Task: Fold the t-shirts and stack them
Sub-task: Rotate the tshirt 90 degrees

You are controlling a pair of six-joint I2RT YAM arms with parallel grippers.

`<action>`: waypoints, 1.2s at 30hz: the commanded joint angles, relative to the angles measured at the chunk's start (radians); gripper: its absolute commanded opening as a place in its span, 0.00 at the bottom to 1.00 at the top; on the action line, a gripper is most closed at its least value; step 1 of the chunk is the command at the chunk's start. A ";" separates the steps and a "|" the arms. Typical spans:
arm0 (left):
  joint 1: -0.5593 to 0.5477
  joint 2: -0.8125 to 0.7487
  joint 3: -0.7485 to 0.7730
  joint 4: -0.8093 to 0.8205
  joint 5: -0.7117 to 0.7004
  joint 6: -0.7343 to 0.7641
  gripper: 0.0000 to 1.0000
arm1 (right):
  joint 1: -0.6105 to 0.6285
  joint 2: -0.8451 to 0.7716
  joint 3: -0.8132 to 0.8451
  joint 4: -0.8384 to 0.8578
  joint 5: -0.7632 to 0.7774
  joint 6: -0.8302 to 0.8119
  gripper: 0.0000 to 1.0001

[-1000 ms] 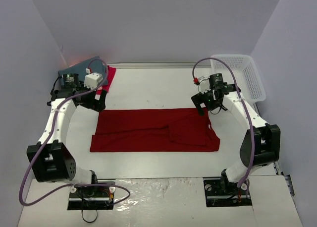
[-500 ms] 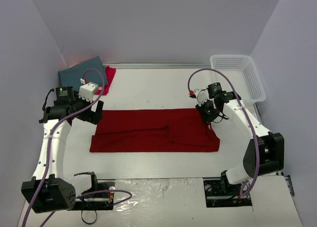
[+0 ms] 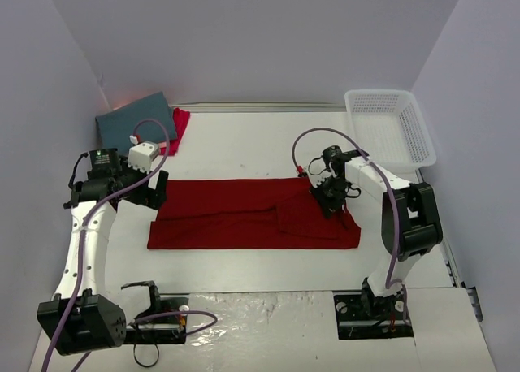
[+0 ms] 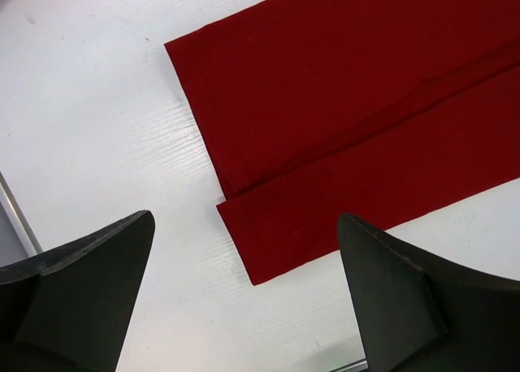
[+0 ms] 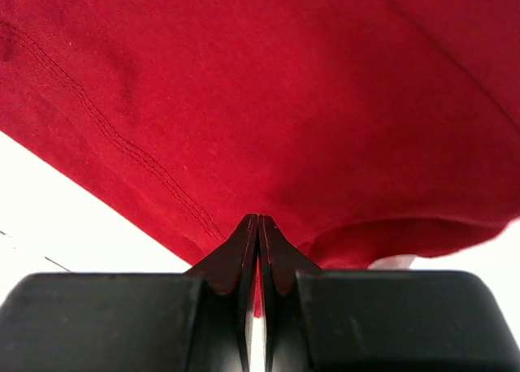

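Note:
A deep red t-shirt (image 3: 244,214) lies spread flat across the middle of the table, folded into a long band. My right gripper (image 3: 329,200) is down at its right end, jaws pressed together with nothing in the right gripper (image 5: 258,218); the cloth bulges up beside the fingers. My left gripper (image 3: 154,185) hovers open just off the shirt's left end, and the left gripper (image 4: 245,218) holds nothing above that end's near corner (image 4: 366,88). A slate-teal t-shirt (image 3: 134,116) and a pinkish-red t-shirt (image 3: 179,124) lie at the back left.
A white plastic mesh basket (image 3: 390,128) stands at the back right corner. Purple cables loop above both wrists. A metal strip runs along the table's far edge (image 3: 260,106).
The right gripper has shut and moved left and nearer, onto the shirt's right end. The left arm has moved only a little nearer, still open.

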 commanded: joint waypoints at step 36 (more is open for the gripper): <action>0.135 -0.005 -0.013 0.015 0.034 0.010 0.95 | 0.053 0.822 1.222 0.163 0.224 0.117 0.00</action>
